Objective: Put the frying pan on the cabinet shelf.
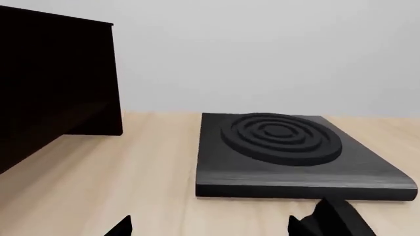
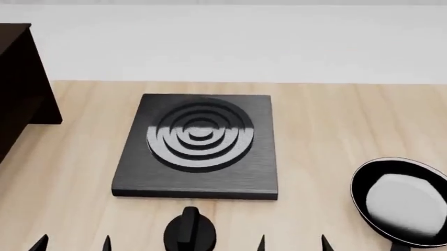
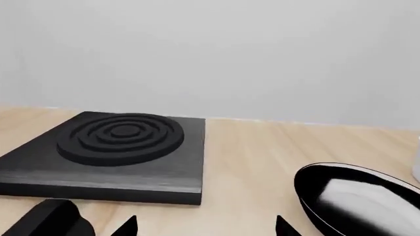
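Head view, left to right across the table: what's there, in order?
cabinet shelf → black burner plate → frying pan, cut off at the right edge. All on the wooden table. The small black knob sits in front of the plate, so I left it out of the order.

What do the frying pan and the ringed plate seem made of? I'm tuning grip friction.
Frying pan: probably coated metal, its glossy black rim catching highlights around a pale matte inside. Ringed plate: dark, brushed-looking, perhaps metal or stone, with fine streaks and a soft sheen.
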You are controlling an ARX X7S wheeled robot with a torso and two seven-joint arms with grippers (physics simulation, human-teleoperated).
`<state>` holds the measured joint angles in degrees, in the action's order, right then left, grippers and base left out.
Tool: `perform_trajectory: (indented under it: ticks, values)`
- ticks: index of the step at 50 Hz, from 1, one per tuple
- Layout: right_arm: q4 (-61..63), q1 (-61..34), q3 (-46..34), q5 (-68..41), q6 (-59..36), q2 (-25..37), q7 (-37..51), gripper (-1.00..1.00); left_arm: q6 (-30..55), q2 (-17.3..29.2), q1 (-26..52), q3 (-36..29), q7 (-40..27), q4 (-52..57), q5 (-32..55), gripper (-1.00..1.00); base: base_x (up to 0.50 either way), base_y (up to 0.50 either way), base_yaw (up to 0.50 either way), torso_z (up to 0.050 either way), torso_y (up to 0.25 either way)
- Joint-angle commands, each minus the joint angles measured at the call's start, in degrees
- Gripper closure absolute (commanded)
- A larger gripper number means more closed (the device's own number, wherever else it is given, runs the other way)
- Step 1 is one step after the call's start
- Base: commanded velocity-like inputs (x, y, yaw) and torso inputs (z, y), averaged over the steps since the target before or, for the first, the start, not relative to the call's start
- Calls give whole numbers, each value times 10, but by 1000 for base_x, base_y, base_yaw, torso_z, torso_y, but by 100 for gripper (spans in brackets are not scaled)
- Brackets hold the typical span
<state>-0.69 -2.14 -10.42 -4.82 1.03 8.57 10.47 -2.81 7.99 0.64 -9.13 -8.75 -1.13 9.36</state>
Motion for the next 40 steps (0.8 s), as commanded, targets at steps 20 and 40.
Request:
perform_trajectory:
  ticks: [20, 40]
  values:
    - [-7, -13, -11, -7, 2, 9, 11, -100, -7, 9, 3, -13, -6, -7, 14, -100, 500, 134, 0, 0, 1]
    - [0, -2, 79, 68, -9, -63, -73, -100, 39, -64, -6, 74, 81, 21, -55, -100, 375, 92, -1, 0, 0]
